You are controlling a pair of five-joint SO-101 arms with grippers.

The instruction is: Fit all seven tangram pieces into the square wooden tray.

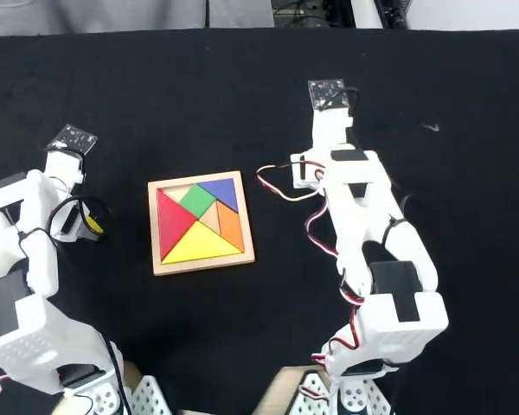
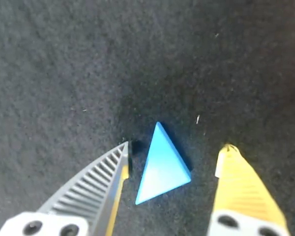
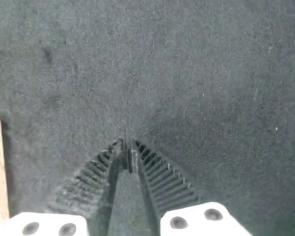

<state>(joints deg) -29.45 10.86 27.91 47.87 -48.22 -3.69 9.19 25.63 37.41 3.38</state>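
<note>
Blue triangle (image 2: 162,169) lies flat on the black surface (image 2: 64,59), right between my left jaws, which stand open around it without gripping. The grey ribbed finger (image 2: 101,184) runs along one side, its tip just beside the triangle's longest edge with a thin dark gap between them. The yellow finger (image 2: 241,187) stands apart on the other side, facing the triangle's square corner. The longest edge runs lengthwise with the fingers, and the sharp tip at its far end points away from the wrist.

In the high view my left arm (image 1: 35,259) stands to the left of the square wooden tray (image 1: 203,264), which lies flat and slightly turned between the two arms. Inside it I make out a red triangle (image 1: 173,226), a yellow triangle (image 1: 201,248), a green square (image 1: 197,201), a dark blue piece (image 1: 223,194) and an orange piece (image 1: 230,226). There are two pale patches, one in a far corner and one near the middle. I cannot tell whether they are pieces or tray floor.

Past the tray is my right arm (image 1: 363,216). The right jaws are closed, the ribbed fingers (image 3: 157,182) meeting at the tips over the black surface, near the tray's edge.
</note>
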